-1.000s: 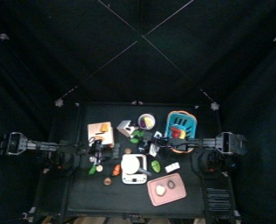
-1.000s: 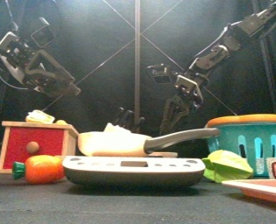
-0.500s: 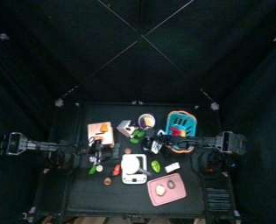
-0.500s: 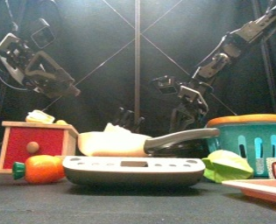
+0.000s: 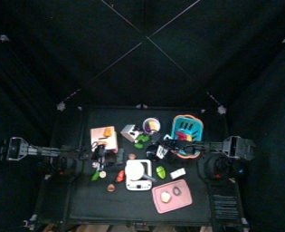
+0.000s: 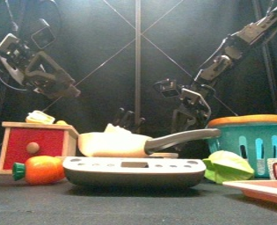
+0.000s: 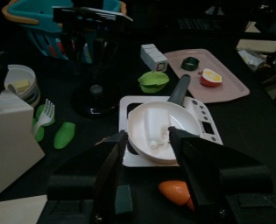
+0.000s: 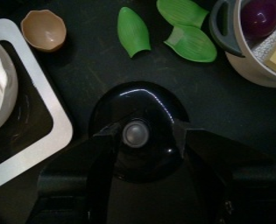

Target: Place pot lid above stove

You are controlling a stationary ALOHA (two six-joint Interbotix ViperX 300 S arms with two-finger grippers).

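Observation:
The pot lid [image 8: 152,103] is a black dome with a small metal knob. It lies flat on the table beside the white stove [image 8: 35,114]. My right gripper [image 8: 144,144] hangs open just above it, one jaw on each side of the knob. The lid also shows in the left wrist view [image 7: 95,92], below the right gripper [image 7: 88,35]. The stove [image 5: 137,177] [image 6: 134,170] stands at the table's front and carries a pan [image 7: 152,131]. My left gripper [image 7: 158,175] is open and empty, raised at the left [image 6: 58,83].
A teal basket [image 5: 187,127] [image 6: 252,141] stands at the right. A pink tray [image 5: 171,194] lies at the front right. A red box [image 6: 35,145] and an orange fruit [image 6: 40,169] are at the left. Green leaves [image 8: 130,31] and a pot [image 8: 257,39] lie close to the lid.
My right gripper has moved down and a little to the right, over the lid. The left arm has not moved.

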